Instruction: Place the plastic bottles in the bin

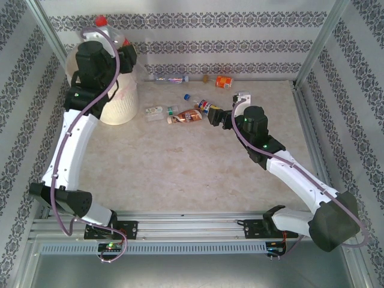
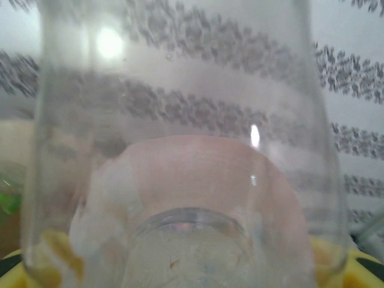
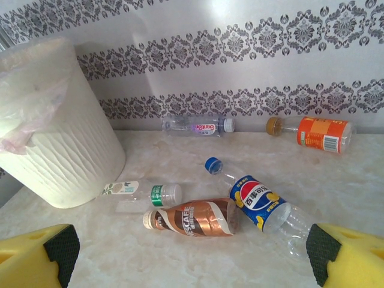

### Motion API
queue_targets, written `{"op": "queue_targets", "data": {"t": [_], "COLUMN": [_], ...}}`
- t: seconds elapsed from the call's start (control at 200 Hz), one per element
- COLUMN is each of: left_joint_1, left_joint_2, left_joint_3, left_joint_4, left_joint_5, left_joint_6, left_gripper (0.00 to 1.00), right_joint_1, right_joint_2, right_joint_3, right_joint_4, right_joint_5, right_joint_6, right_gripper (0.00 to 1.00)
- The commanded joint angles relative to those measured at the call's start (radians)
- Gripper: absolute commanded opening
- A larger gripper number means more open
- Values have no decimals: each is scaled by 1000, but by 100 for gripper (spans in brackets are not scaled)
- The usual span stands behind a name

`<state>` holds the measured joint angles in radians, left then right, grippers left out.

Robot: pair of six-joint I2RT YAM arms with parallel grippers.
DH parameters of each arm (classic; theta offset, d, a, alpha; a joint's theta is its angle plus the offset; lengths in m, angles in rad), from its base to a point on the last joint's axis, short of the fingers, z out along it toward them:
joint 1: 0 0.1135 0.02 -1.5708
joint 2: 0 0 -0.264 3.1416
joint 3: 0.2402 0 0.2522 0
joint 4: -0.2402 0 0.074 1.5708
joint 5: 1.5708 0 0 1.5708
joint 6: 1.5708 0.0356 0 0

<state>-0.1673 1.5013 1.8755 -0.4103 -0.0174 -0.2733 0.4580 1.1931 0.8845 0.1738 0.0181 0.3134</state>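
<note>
Plastic bottles (image 1: 186,116) lie loose on the surface (image 1: 180,174), most between its middle and far edge. One more is up in the left gripper (image 2: 192,270). Its jaws are clamped on a clear red-capped bottle (image 1: 101,21), raised at the far left corner by the bin (image 1: 123,105). Cannot tell if it is right over the opening. Left wrist view: smooth see-through bottle wall close up, no label readable, yellow fingertips (image 2: 363,273) at the bottom corners.

Right gripper (image 3: 191,258) has its jaws wide apart and holds nothing. Its fingers are yellow with black pads, just on the near side of the cluster.

Labels:
- Brown bottle (image 3: 192,219): crushed, shiny brown wrap reading "ESCAFE", cream cap.
- Pepsi bottle (image 3: 258,201): blue label, red-white-blue globe, Chinese characters, blue cap. It touches the brown one.
- Green-white label bottle (image 3: 141,192): clear, flattened, print too small to read, lying between the brown one and the bin.
- Purple-label bottle (image 3: 198,126): clear, at the far edge, print not legible.
- Orange-label bottle (image 3: 318,133): white text panel, tan cap, at the far edge, right of the purple one.

The bin is round and cream, with a wavy ribbed wall and a thin pinkish liner (image 3: 33,120) folded over the rim. The surface is pale, marbled and matte. Walls have white wallpaper (image 1: 240,24) with grey damask stripes, and metal frame posts (image 1: 321,36) stand at the corners.
</note>
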Motion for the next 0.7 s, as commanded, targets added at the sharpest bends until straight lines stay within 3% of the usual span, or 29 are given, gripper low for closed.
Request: {"op": "queue_targets", "data": {"t": [0.0, 0.16, 0.355, 0.7], "left_joint_1": [42, 105, 219, 302], "left_joint_2": [43, 124, 229, 476], "left_joint_3": [124, 253, 331, 557], "left_joint_4": [-59, -85, -109, -274], "left_joint_5": [-127, -188, -93, 65], "left_joint_6": [125, 184, 128, 100], "left_gripper": [52, 52, 53, 53], "right_joint_1": [-2, -2, -2, -4], "right_joint_2": [9, 24, 51, 76], "right_joint_3": [5, 2, 7, 23], "right_joint_4": [3, 8, 11, -6], "right_joint_5": [-4, -5, -24, -11], "right_joint_6": [30, 78, 137, 171], "right_gripper": [98, 98, 98, 98]}}
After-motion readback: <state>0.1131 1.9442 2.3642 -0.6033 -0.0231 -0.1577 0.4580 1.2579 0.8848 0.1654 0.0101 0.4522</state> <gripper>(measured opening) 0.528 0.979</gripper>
